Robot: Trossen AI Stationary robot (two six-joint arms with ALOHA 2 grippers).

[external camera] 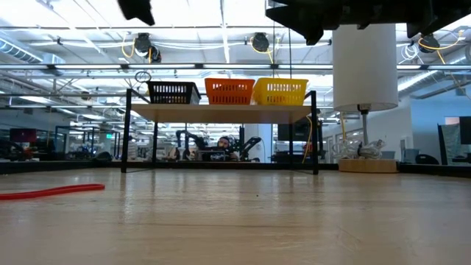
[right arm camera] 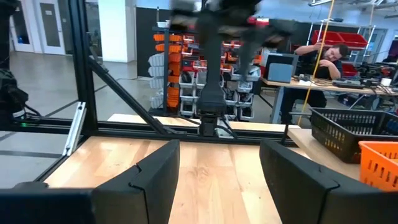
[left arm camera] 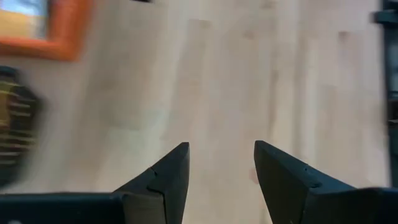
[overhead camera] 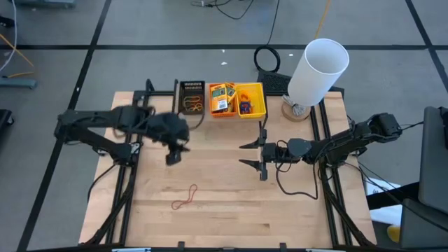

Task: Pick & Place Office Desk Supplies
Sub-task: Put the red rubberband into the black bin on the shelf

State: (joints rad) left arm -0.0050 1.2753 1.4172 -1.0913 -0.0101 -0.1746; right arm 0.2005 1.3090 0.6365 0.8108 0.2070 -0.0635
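Pale wood covers the table (overhead camera: 231,210), and almost all of it is bare. One red rubber band (overhead camera: 185,201) lies loose near its front edge, well apart from both arms; the low view shows it as a red streak flat on the boards. The other supplies already sit in the row of bins at the back: the yellow packs (overhead camera: 222,96) with green-and-white labels in the orange bin (overhead camera: 215,113), a small cluster of bands in the yellow bin (overhead camera: 260,108), and orange and yellow bands in the black bin (overhead camera: 191,86). Printing on the pack labels is too small to read, and no other writing can be made out. The left gripper (overhead camera: 173,155) hangs just in front of the black bin, its jaws part open with nothing between them; its wrist view shows only wood between the fingers. That suits an arm that has nothing to carry and, in my judgement, is free to go for the red band, which lies on its side of the table. The right gripper (overhead camera: 250,155) waits well above the middle of the table, pointing toward the left arm, jaws also part open and empty. A tall white cylinder (overhead camera: 316,70) stands on a round base at the back right, clear of the work. A person sits at a desk in the room behind.
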